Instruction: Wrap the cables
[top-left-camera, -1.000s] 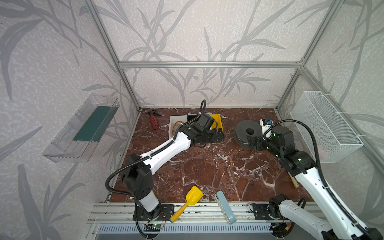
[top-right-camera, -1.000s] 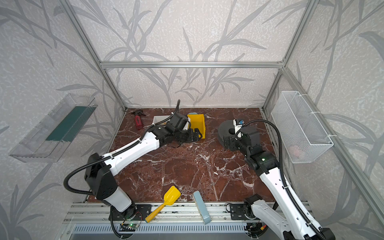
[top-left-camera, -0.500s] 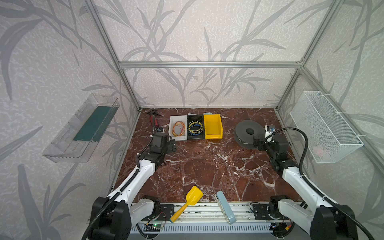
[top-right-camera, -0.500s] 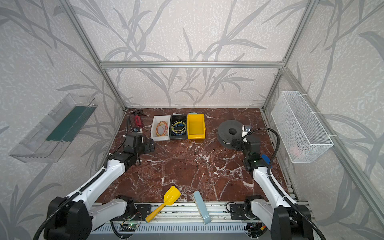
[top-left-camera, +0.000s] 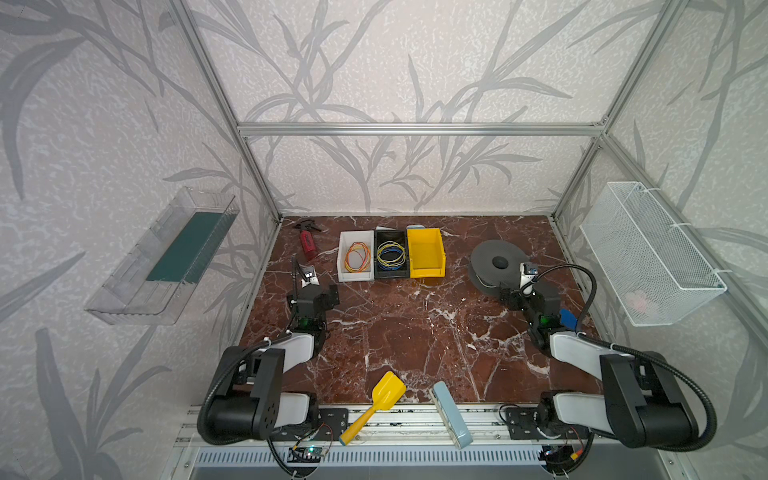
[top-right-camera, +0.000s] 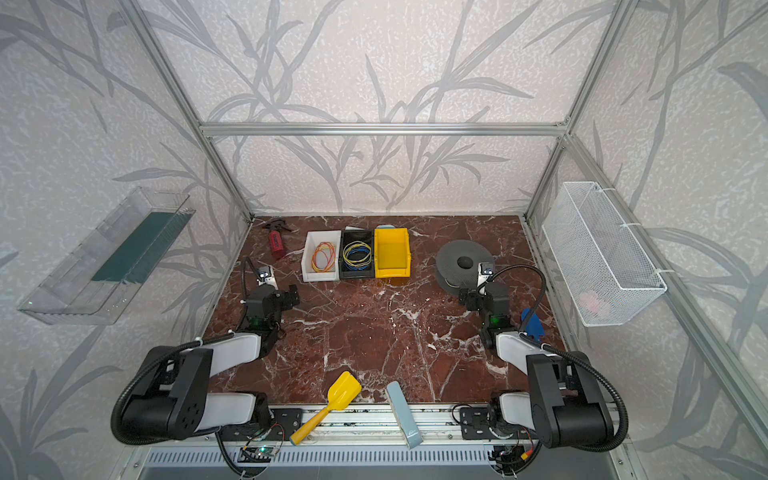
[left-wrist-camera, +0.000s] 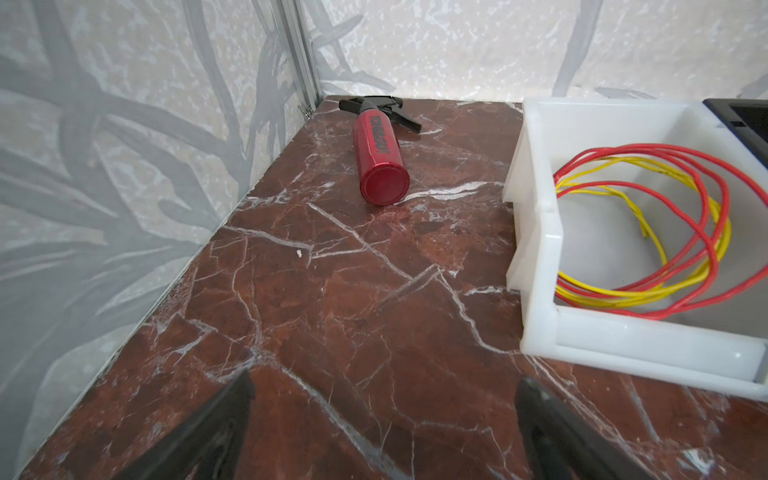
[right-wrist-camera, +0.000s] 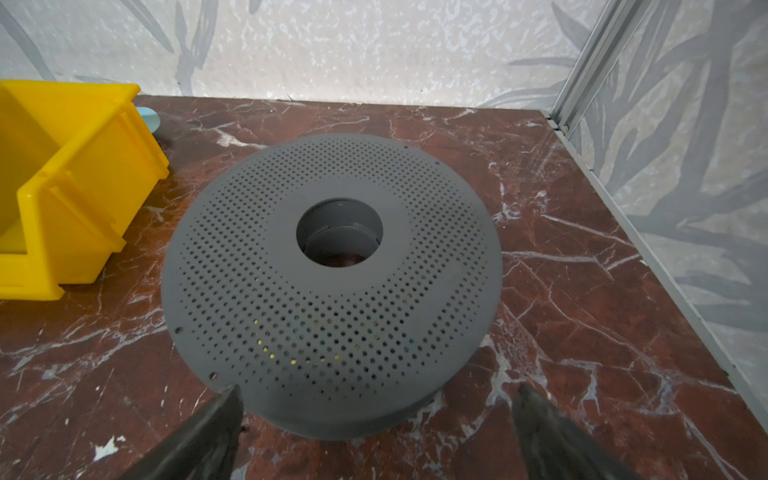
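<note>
Pulled back toward you, the left arm (top-left-camera: 286, 351) and right arm (top-left-camera: 582, 353) now sit folded over the marble table (top-left-camera: 415, 332). The grey perforated spool (right-wrist-camera: 249, 249) lies at 2 o'clock, with the right gripper (right-wrist-camera: 379, 390) spread wide and empty just beside its rim. The left gripper (left-wrist-camera: 386, 384), at 9 o'clock, is spread wide and empty too. You can see the pale-yellow wire (right-wrist-camera: 266, 348) only through the spool's holes, just ahead of the right fingers (right-wrist-camera: 199, 436).

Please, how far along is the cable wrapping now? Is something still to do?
Done, apparently: pale-yellow wire shows through the holes of the grey spool, so it seems wound there. In hand: nothing; the left gripper and right gripper are open and empty. Left: no loose pale-yellow wire is visible, so probably nothing.
</note>
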